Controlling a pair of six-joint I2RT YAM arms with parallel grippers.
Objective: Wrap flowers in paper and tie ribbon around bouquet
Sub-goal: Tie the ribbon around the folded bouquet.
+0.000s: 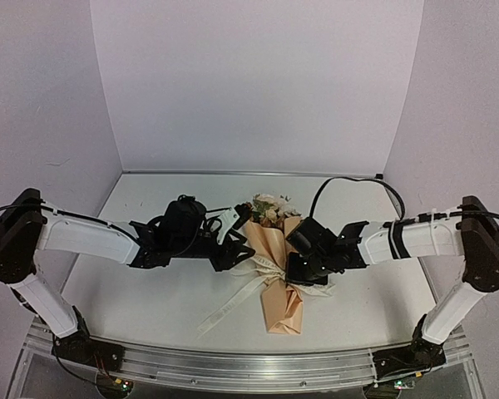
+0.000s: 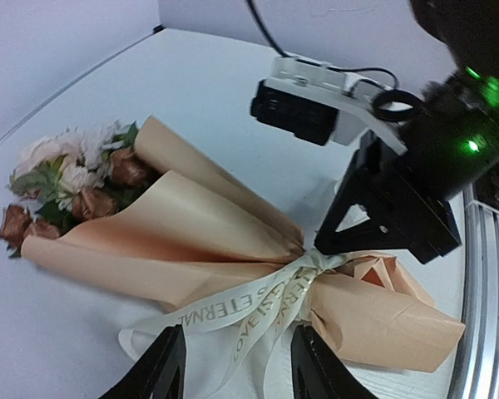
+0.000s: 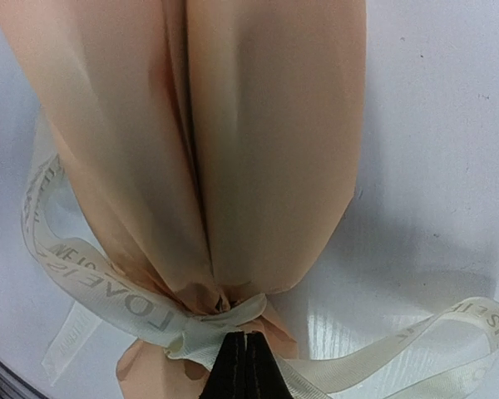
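Observation:
The bouquet lies on the table between my arms, its peach-tan paper (image 1: 283, 307) (image 2: 191, 224) (image 3: 266, 125) gathered into a cone. The flowers (image 1: 269, 206) (image 2: 75, 179) stick out of the far end. A cream ribbon (image 1: 233, 301) (image 2: 233, 303) (image 3: 91, 287) with printed lettering is knotted round the narrow waist, and its tails trail towards the near left. My left gripper (image 1: 239, 249) (image 2: 238, 332) stands open just left of the knot, with the ribbon tails lying loose between its fingers. My right gripper (image 1: 293, 264) (image 2: 326, 243) (image 3: 245, 337) is shut, its tip pressed against the knot.
The white table (image 1: 150, 291) has pale walls on three sides. A metal rail (image 1: 249, 366) runs along the near edge by the arm bases. A black cable (image 1: 349, 181) loops above the right arm. One ribbon tail (image 3: 482, 320) curls out to the right of the bouquet.

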